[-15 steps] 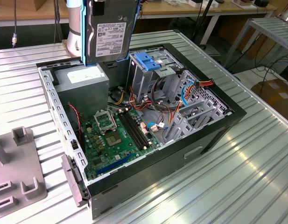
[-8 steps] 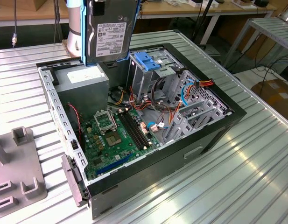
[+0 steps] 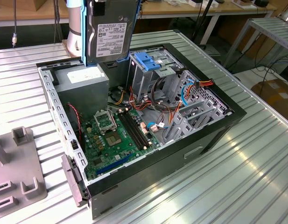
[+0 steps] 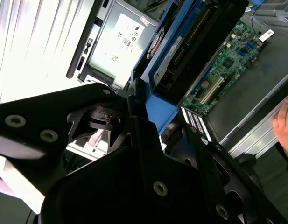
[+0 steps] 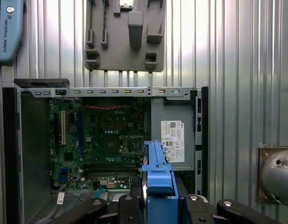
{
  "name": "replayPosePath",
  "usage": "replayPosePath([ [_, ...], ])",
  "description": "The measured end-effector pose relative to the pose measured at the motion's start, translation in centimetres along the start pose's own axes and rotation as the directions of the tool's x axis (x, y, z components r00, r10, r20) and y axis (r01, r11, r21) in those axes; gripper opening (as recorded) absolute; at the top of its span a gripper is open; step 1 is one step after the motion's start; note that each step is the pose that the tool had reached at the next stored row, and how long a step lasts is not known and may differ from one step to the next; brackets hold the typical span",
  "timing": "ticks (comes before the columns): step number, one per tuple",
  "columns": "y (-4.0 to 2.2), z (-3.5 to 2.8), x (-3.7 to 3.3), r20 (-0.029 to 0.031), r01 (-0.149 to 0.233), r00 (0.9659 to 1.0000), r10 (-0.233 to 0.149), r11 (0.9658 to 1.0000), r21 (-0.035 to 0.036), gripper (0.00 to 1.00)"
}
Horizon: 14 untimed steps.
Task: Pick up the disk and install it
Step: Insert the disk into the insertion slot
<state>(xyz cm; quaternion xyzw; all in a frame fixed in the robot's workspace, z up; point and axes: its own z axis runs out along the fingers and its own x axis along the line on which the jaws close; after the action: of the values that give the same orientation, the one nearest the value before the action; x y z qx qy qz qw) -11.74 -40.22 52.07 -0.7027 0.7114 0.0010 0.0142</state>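
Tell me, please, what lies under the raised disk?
The open case: the power supply and motherboard show beside the disk; the spot straight beneath it is covered.

Matt grey metal disk (image 3: 111,30), smooth blue plastic frame (image 5: 158,182).

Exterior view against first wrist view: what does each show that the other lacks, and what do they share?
Exterior view: the disk's white labelled face, held upright above the case, and the blue-topped drive cage. First wrist view: the disk edge-on, its blue rail toward the camera. Both: motherboard, power-supply box, grey fixture plate.
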Motion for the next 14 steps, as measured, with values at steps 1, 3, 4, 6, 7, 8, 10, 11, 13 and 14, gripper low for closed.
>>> replayPosePath([
  [1, 0.0, 0.0, 0.03, 0.0, 0.0, 1.0, 0.0, 1.0, 0.0001, 0.37],
  [3, 0.0, 0.0, 0.09, -0.0001, 0.0, 1.0, 0.0, 1.0, 0.0, 0.37],
  [4, 0.0, 0.0, 0.14, 0.0001, 0.0, 1.0, 0.0, 1.0, 0.0, 0.37],
  [6, 0.0, 0.0, 0.22, 0.0, 0.0, 1.0, 0.0, 1.0, 0.0, 0.37],
  [7, 0.0, 0.0, 0.26, 0.0, 0.0, 1.0, 0.0, 1.0, 0.0, 0.37],
  [8, 0.0, 0.0, 0.29, 0.0, 0.0, 1.0, 0.0, 1.0, 0.0, 0.37],
  [10, 0.0, -0.01, 0.41, 0.0, 0.0, 1.0, 0.0, 1.0, 0.0, 0.37],
  [11, 0.0, -0.01, 0.44, 0.0, 0.0, 1.0, 0.0, 1.0, 0.0, 0.37],
  [13, 0.0, -0.01, 0.56, 0.0001, 0.0, 1.0, 0.0, 1.0, 0.0001, 0.37],
  [14, -0.01, -0.01, 0.63, 0.0, 0.0, 1.0, 0.0, 1.0, 0.0, 0.37],
])
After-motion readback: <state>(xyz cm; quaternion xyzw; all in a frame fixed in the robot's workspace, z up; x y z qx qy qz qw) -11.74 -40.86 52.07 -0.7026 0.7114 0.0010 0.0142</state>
